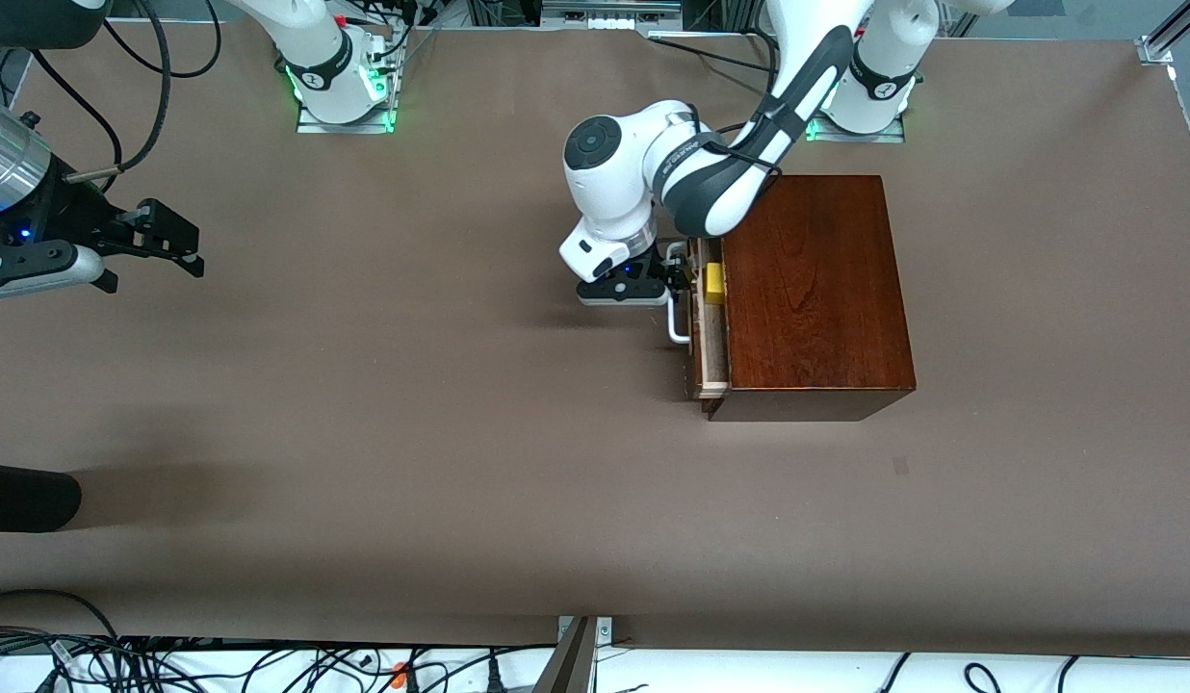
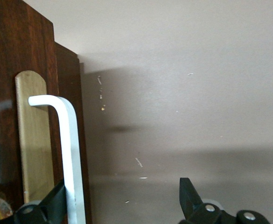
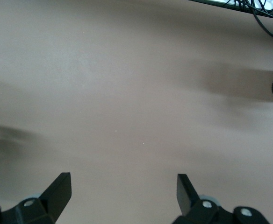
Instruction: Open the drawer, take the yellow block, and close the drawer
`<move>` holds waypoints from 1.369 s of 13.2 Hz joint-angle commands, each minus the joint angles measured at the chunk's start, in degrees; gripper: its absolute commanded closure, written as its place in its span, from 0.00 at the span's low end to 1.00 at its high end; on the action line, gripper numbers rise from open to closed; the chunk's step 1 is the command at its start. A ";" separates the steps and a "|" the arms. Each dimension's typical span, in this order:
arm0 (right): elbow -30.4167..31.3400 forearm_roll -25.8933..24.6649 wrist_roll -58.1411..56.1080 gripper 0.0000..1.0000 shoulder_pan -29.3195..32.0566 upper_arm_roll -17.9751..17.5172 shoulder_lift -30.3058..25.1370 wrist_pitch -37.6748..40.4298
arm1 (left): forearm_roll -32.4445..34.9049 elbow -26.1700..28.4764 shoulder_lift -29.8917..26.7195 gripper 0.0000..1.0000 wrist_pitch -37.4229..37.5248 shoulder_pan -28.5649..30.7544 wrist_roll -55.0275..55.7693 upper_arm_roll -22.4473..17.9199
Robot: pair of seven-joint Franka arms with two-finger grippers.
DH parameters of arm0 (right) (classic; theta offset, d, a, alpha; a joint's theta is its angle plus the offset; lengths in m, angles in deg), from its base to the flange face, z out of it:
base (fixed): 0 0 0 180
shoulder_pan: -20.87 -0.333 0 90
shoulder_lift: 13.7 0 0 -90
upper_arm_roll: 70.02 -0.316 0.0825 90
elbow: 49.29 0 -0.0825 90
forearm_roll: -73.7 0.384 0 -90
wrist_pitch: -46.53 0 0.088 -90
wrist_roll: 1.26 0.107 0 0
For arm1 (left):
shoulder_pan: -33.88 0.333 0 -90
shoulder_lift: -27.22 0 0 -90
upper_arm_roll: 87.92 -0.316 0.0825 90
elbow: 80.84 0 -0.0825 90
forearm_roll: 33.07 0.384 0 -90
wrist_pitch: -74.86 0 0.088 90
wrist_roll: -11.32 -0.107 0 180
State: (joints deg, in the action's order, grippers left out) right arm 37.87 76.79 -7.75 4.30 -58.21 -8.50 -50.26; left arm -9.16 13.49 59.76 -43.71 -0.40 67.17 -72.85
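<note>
Drawer [image 1: 708, 332] ajar, left gripper [image 1: 674, 272] at its white handle [image 2: 70, 154].

Its jaws are spread wide, one finger [image 2: 52, 205] touching the bar, gripping nothing. The yellow block [image 1: 714, 284] sits in the slightly opened tray, half hidden under the wooden box [image 1: 812, 289]. The right gripper [image 3: 122, 191] waits with its jaws wide apart over bare table [image 1: 364, 433], cut off at the edge.

No text, number or brand can be read anywhere in these views. The dark band [image 1: 674, 162] on the left arm's forearm, at about 11 o'clock from the wooden box [image 1: 814, 289], carries small pale lettering, perhaps a maker's name, but it is too fine to read.
</note>
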 commanded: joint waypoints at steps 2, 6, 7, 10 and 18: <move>0.39 0.08 -0.71 0.00 0.32 -0.03 -0.63 0.38 | -2.55 -6.34 3.93 0.00 -0.78 -1.22 0.39 -0.05; 0.39 0.08 -0.71 0.00 0.23 0.23 -0.63 0.38 | -5.01 -8.19 4.46 0.00 -0.78 -1.49 0.30 -0.05; 0.39 -0.01 -0.63 0.00 0.23 0.32 -0.63 0.38 | -5.01 -8.28 4.46 0.00 -0.78 -1.49 0.30 -0.05; 0.39 0.08 -0.71 0.00 0.32 0.41 -0.63 0.38 | -5.10 -8.37 4.46 0.00 -0.78 -1.57 0.22 -0.05; 0.30 0.17 -0.63 0.00 0.32 0.67 -0.46 0.37 | -5.01 -10.04 4.64 0.00 -0.60 -2.63 -0.05 -0.05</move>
State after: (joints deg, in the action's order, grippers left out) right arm 37.87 76.79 -7.75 4.38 -57.52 -8.50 -50.26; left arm -13.25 6.29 63.11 -44.53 -2.46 67.40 -72.73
